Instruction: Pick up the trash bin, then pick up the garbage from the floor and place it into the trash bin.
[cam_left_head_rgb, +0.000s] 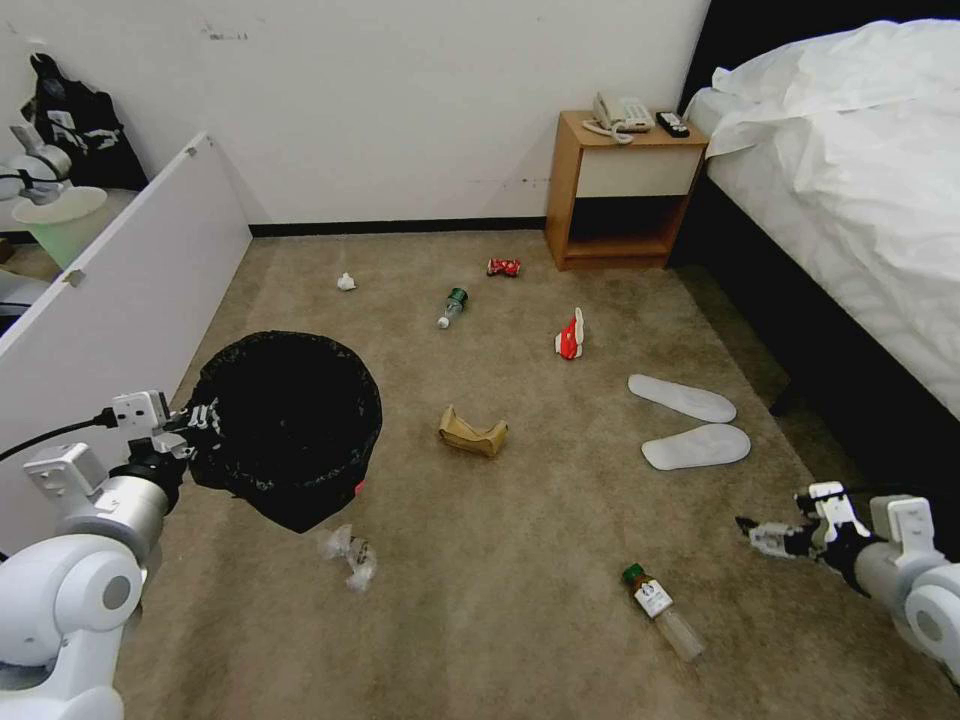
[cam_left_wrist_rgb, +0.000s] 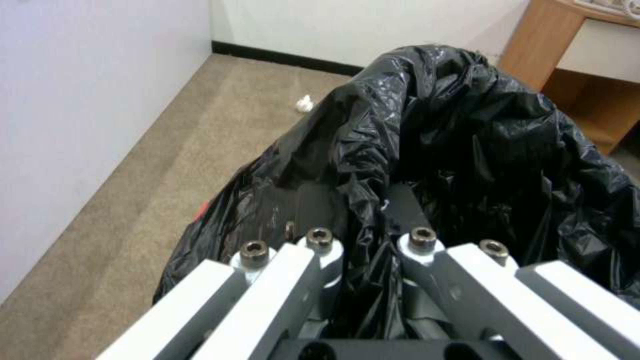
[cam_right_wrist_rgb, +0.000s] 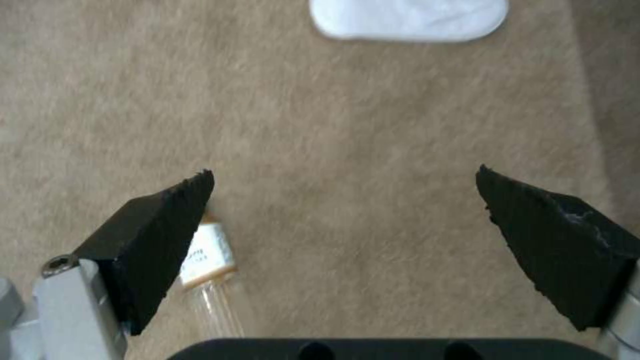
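My left gripper is shut on the rim of the trash bin, holding it above the floor; its black liner bunches between the fingers. My right gripper hangs open low at the right, jaws wide over carpet. A clear bottle lies just beside one fingertip. More garbage is scattered: two slippers, a brown paper bag, a carton, a can, another bottle, a paper wad, crumpled clear plastic.
A bed runs along the right side, with a wooden nightstand at its head against the back wall. A white panel borders the left, with a pale bucket behind it.
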